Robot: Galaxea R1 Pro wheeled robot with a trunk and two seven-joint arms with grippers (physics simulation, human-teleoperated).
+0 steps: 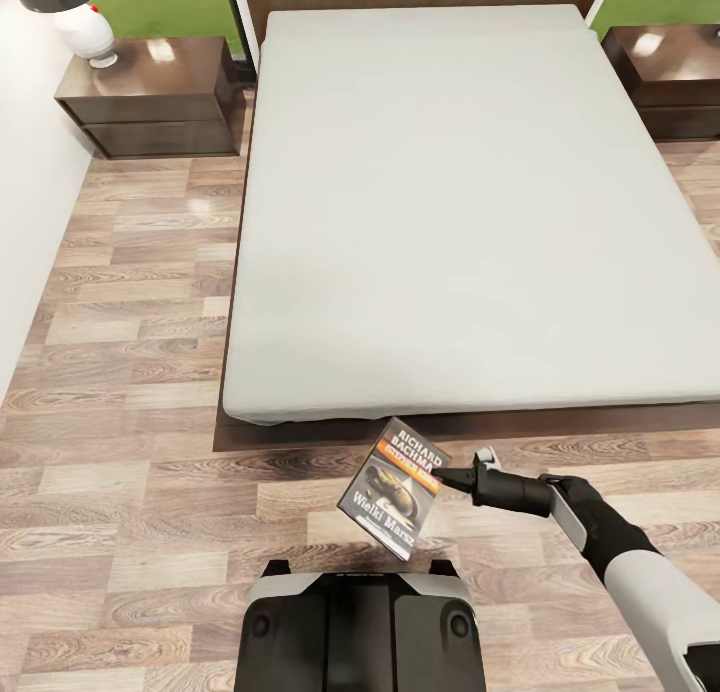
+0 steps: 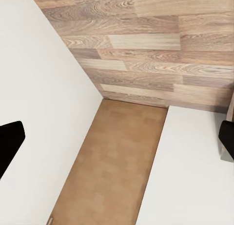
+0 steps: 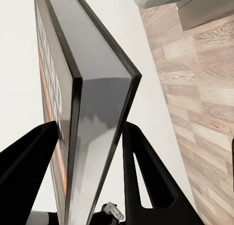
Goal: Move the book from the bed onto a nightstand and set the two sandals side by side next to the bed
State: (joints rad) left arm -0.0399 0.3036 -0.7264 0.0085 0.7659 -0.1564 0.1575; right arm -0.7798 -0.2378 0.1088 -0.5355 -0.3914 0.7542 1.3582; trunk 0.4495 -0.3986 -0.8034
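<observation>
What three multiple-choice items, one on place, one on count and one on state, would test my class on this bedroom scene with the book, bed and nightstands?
1. Where is the book?
A. Flat on the bed
B. Held above the floor in front of the bed's foot
C. On a nightstand

2. How many nightstands stand beside the bed?
A. One
B. Two
C. Three

3. What is the right end effector doing?
A. Gripping the book's edge
B. Hanging open over the mattress
C. Resting on the lamp

Answers:
1. B: the head view shows the book tilted in the air over the wood floor, off the mattress.
2. B: the left nightstand carries a lamp, and the right nightstand sits at the other side.
3. A: the right wrist view shows both fingers pressed against the book's covers.
</observation>
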